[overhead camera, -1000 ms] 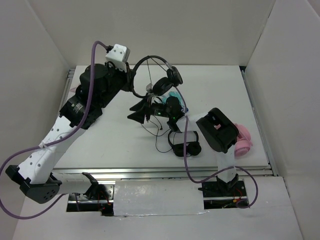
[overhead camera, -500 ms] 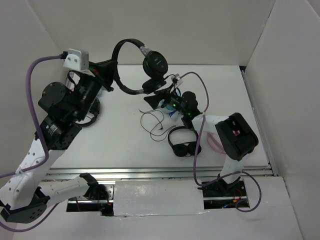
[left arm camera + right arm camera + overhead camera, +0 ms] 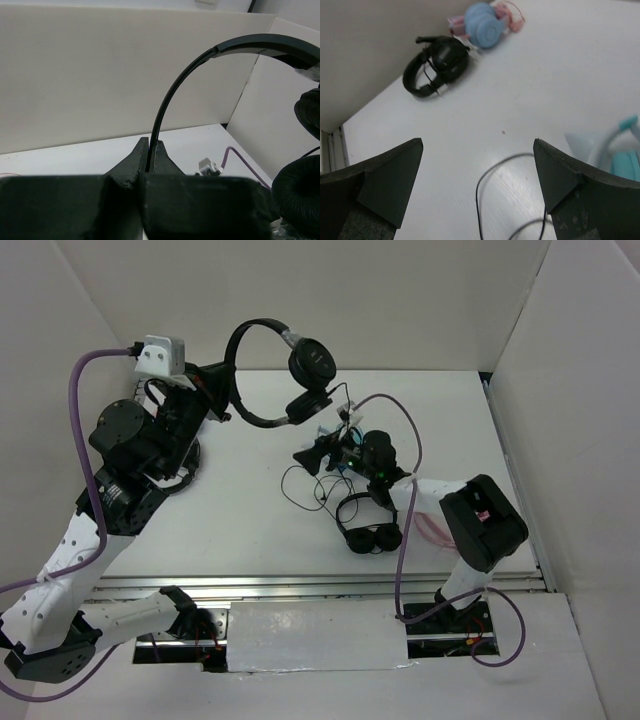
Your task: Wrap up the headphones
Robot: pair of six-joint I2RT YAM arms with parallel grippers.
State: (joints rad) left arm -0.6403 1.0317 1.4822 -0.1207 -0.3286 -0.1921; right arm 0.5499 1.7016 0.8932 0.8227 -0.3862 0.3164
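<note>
My left gripper [image 3: 226,392] is shut on the thin headband [image 3: 170,105] of the black headphones [image 3: 310,366] and holds them in the air above the far middle of the table. Both round earcups hang at the right end of the band; both show at the right edge of the left wrist view. The thin black cable [image 3: 303,483] drops from the earcups and lies in loose loops on the table. My right gripper [image 3: 310,452] is open and empty, low over that cable [image 3: 487,182], which lies on the table below its fingertips [image 3: 415,150].
A second black pair [image 3: 368,526] with no trailing cable lies right of the loops. A teal-and-white pair [image 3: 625,152] sits beside my right gripper. Another black pair [image 3: 436,66] and a blue-and-pink pair [image 3: 484,27] lie near the left wall. White walls enclose the table.
My left arm has lifted the headphones up and to the left, then held them almost still. My right arm has stretched out and its open gripper has moved right over the cable loops.
</note>
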